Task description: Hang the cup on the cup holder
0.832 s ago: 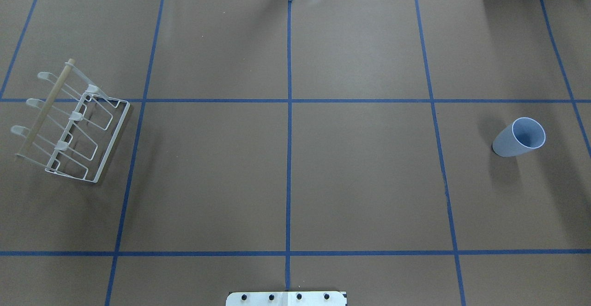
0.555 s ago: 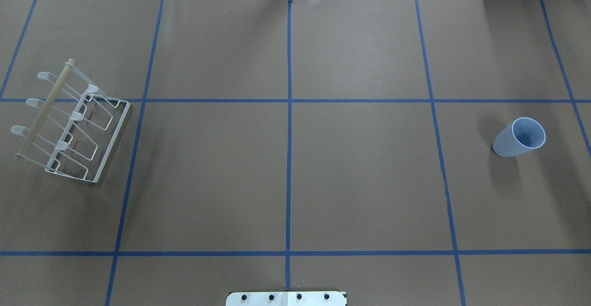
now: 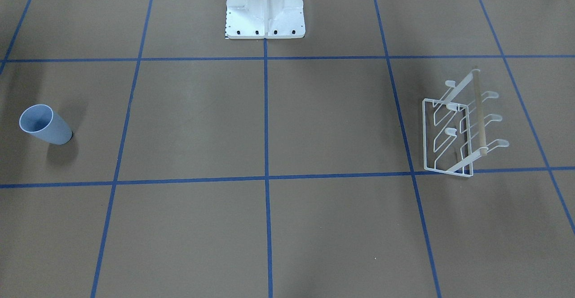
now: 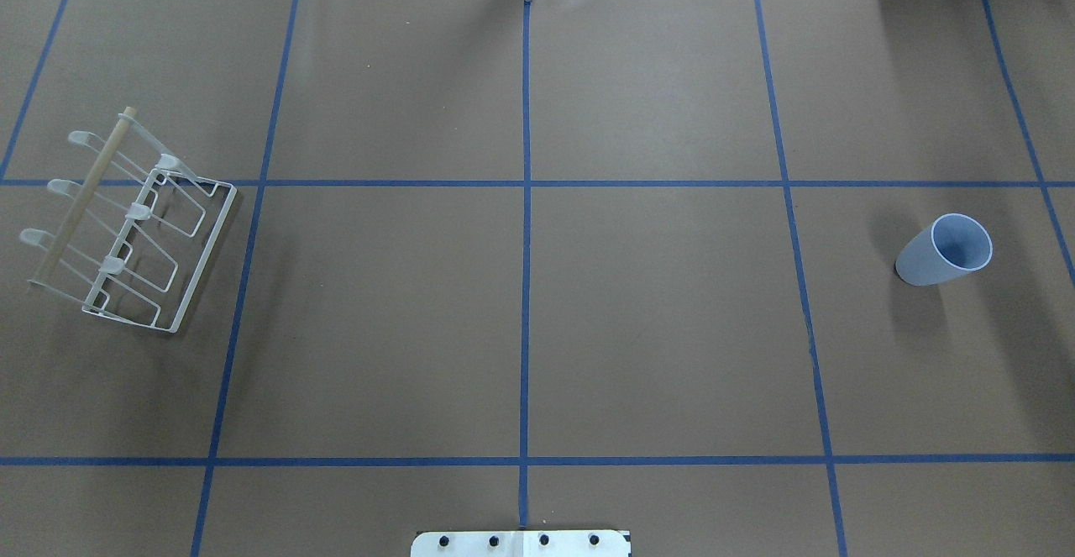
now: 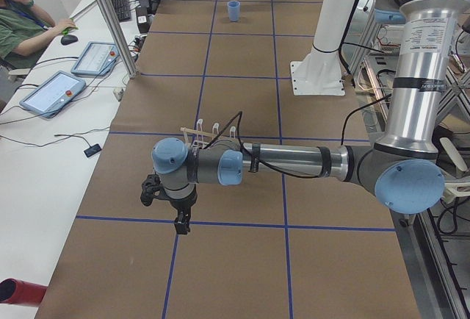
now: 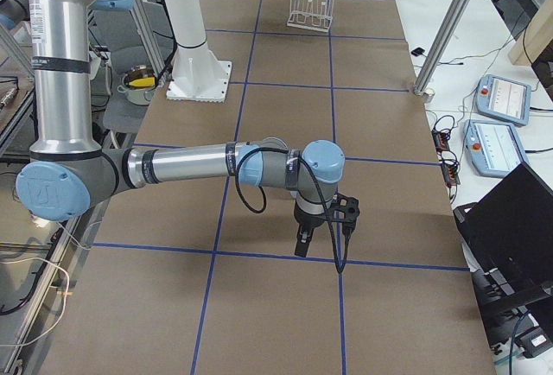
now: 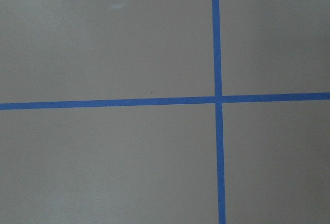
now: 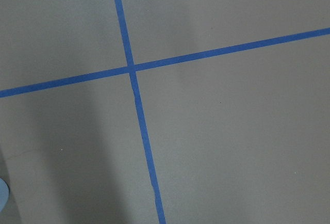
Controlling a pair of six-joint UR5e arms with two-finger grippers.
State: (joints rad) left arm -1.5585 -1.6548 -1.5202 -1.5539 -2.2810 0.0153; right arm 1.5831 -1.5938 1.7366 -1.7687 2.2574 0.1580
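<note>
A brown paper-covered table gridded with blue tape; a white desk runs alongside. The cup stands upright at the right end, well apart from the cup holder and the left gripper. The right gripper hangs above the table. Both grippers are open and empty.

Cup side: the cup stands upright, mouth up, with bare paper all round it.
Rack side: the cup holder stands well apart from it, prongs angled up and outward, dowel across its top.
Between them: flat brown table.
Robot's edge: white pedestal, centre.
Table ends: left gripper and right gripper hang above the paper, forearms level over it.
</note>
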